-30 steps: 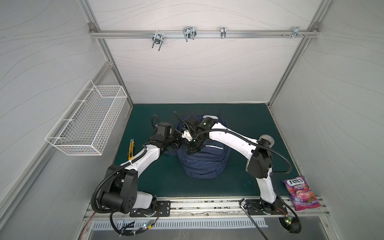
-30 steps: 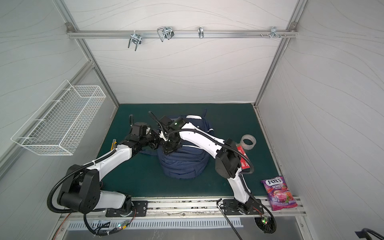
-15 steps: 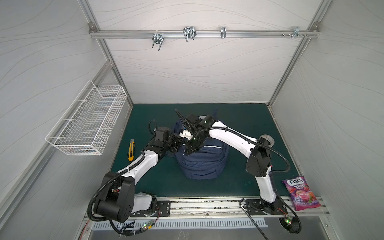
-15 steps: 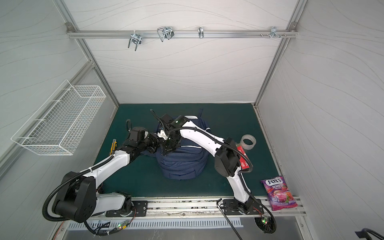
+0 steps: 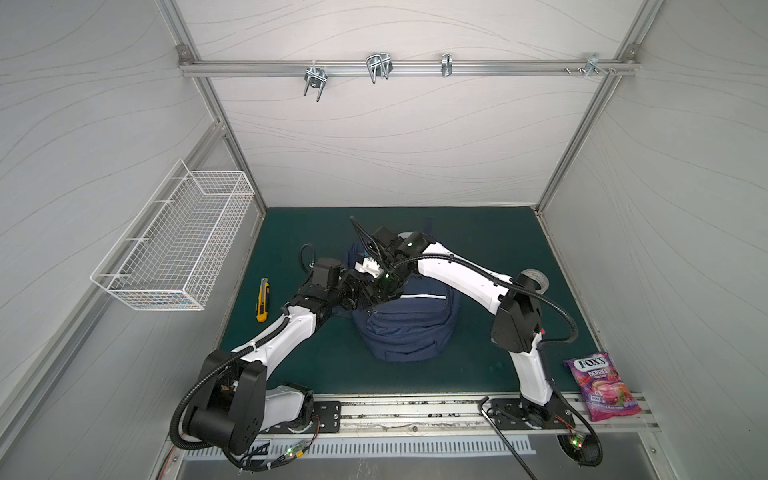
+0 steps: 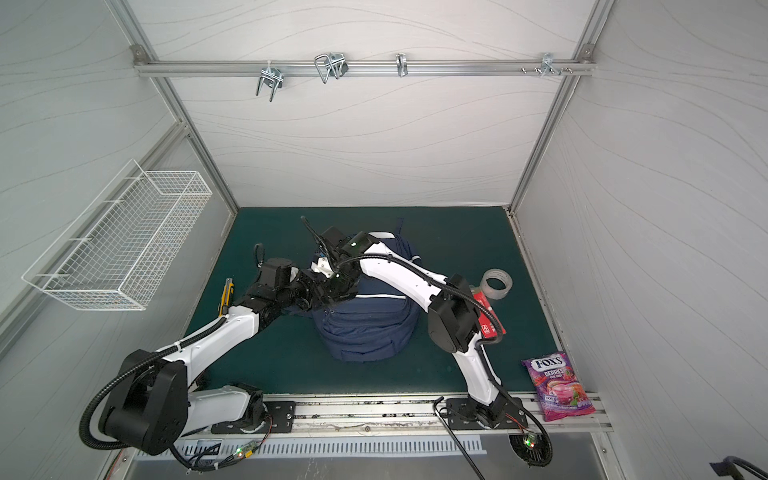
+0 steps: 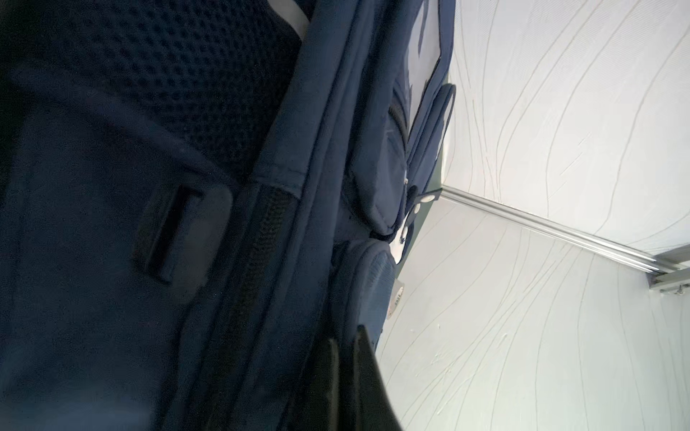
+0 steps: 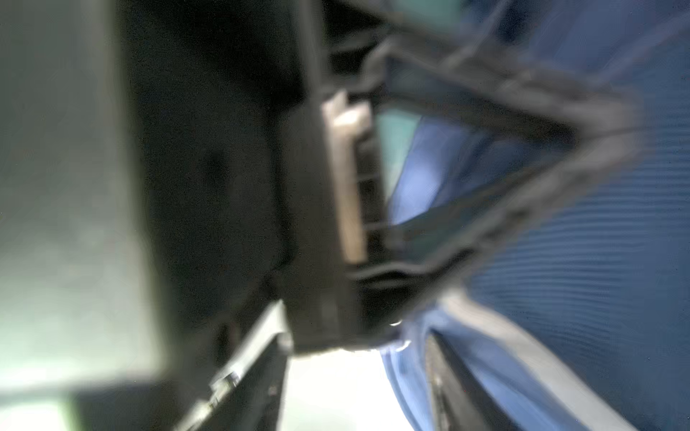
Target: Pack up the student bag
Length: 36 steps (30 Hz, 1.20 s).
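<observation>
Candy bag [image 5: 598, 384] lay near R on the front rail [image 5: 415, 411]. Mid worktop [image 5: 478, 249], the student bag [image 5: 407, 328] sat w/ pockets facing near. At its far-L top: L hand [image 5: 359, 293] pressed together by the fabric; R hand [image 5: 386, 286] blurred, spread or not, can't tell. Tape roll [image 6: 496, 283] farther R.

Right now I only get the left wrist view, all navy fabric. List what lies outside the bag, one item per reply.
Observer: A yellow utility knife lies on the green mat, left of the student bag in both top views.
Operator: Next.
Observer: A red box sits right of the bag, partly hidden by the right arm.
Operator: Next.
Observer: A purple candy packet lies at the front right, its lower end on the metal rail.
</observation>
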Available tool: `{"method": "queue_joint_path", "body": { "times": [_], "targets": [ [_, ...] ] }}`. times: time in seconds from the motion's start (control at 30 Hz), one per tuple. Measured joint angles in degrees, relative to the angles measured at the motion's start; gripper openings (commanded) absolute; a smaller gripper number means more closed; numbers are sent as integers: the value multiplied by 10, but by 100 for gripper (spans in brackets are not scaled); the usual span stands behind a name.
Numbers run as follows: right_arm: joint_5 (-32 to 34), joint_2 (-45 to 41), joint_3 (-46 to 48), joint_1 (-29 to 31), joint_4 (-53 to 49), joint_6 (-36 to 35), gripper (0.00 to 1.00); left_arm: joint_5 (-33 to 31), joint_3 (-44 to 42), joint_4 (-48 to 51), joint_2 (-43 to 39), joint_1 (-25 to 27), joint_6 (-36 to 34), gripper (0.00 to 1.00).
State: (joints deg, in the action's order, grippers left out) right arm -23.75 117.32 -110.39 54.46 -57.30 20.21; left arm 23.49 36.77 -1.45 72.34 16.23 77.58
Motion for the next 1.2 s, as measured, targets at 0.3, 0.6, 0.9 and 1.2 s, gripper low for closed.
{"method": "queue_joint_path", "body": {
  "times": [0.3,0.6,0.9,1.2],
  "targets": [
    [183,-262,225,-20,41,71,76,-15,181,228,28,18,-215,56],
    [181,-459,418,-245,78,168,76,-136,377,436,77,192,-542,55],
    [93,-476,522,-305,101,203,74,-216,391,533,162,350,-700,69],
    [86,-489,532,-309,104,208,88,-404,395,543,219,409,-723,57]
  ]
}}
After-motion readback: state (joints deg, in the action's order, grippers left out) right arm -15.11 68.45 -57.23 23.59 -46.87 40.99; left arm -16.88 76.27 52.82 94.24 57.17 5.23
